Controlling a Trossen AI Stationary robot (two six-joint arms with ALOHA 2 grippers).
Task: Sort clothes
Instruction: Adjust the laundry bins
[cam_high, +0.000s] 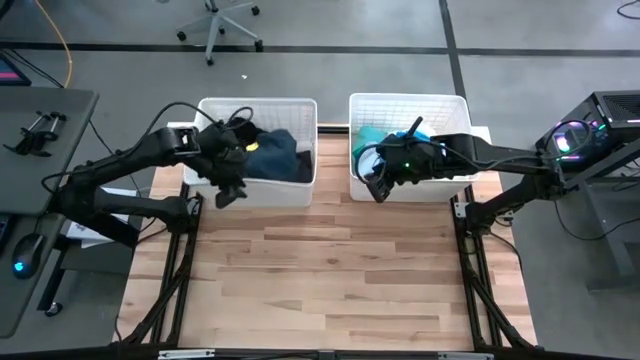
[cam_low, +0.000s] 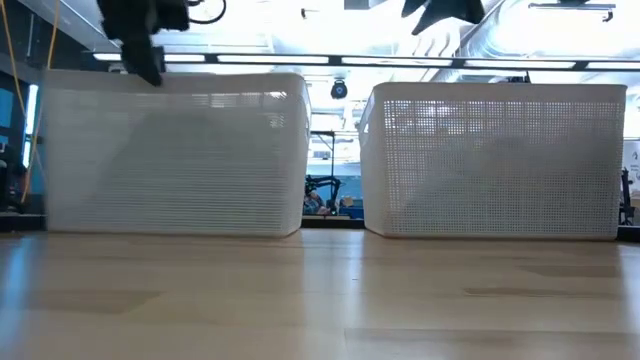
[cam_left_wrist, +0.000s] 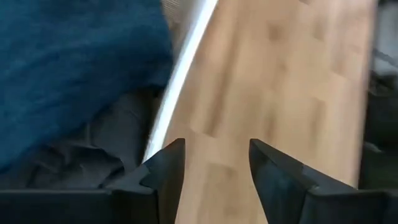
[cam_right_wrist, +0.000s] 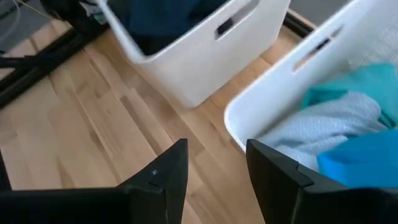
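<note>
The clothes appear fully sorted: dark clothes (cam_high: 272, 155) fill the left basket (cam_high: 305, 105), upper centre of the high view; light clothes (cam_right_wrist: 354, 134) fill the right basket (cam_high: 455, 100). The table (cam_high: 320, 280) holds no garments. Left gripper (cam_left_wrist: 214, 165) and right gripper (cam_right_wrist: 214, 165) hover at the basket fronts, jaws apart and empty.

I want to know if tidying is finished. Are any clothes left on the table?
No, none are visible. The wooden table is bare; the clothes lie in the left basket and the right basket.
</note>
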